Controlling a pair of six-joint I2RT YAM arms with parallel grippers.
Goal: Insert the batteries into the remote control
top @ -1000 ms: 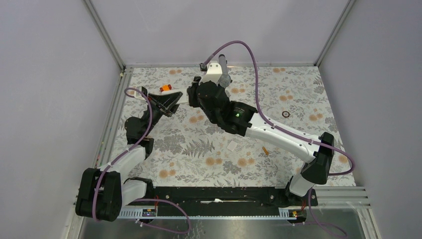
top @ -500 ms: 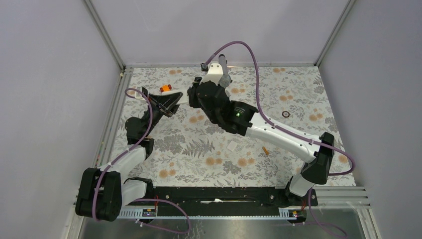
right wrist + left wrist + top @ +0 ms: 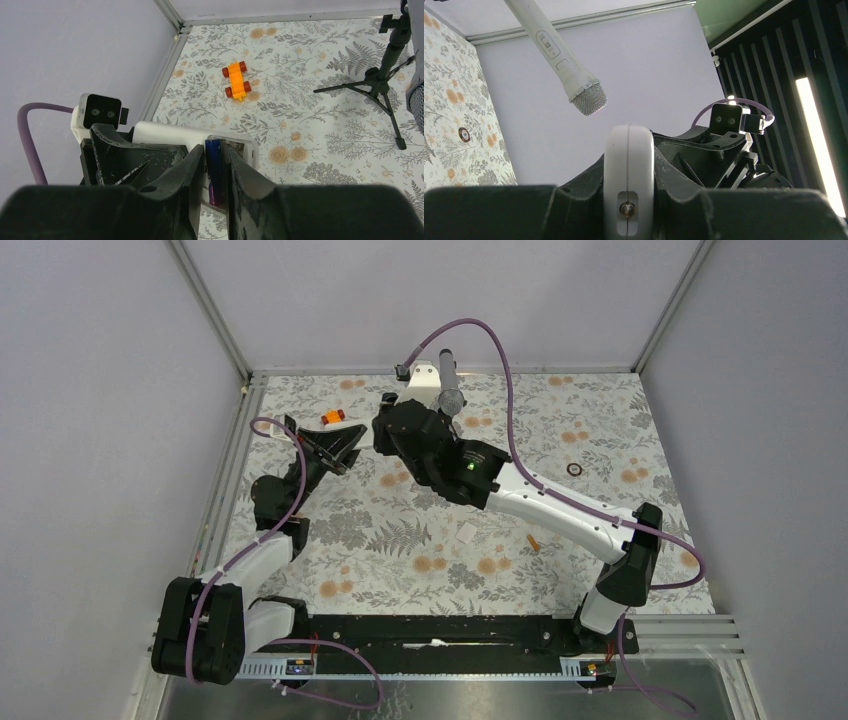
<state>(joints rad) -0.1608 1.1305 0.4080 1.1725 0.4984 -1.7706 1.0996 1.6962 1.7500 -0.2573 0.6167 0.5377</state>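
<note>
My left gripper [image 3: 338, 451] is shut on the white remote control [image 3: 629, 170], held edge-on between its jaws above the table's far left. In the right wrist view the remote [image 3: 172, 135] shows its open compartment. My right gripper [image 3: 213, 152] is slightly open around the dark blue-purple battery [image 3: 215, 167], which is upright and whose tip is at the compartment. In the top view the right gripper [image 3: 384, 436] meets the left one. The orange battery [image 3: 533, 542] lies on the table mid-right.
A small flat white cover [image 3: 466, 532] lies mid-table. An orange toy car [image 3: 236, 80] sits at the far left near the frame corner. A microphone [image 3: 448, 380] on a black tripod [image 3: 380, 82] stands at the back. A black ring [image 3: 574, 469] lies at the right.
My right arm has shifted slightly left and farther back, its wrist a little closer to the remote. The left arm has stayed still.
</note>
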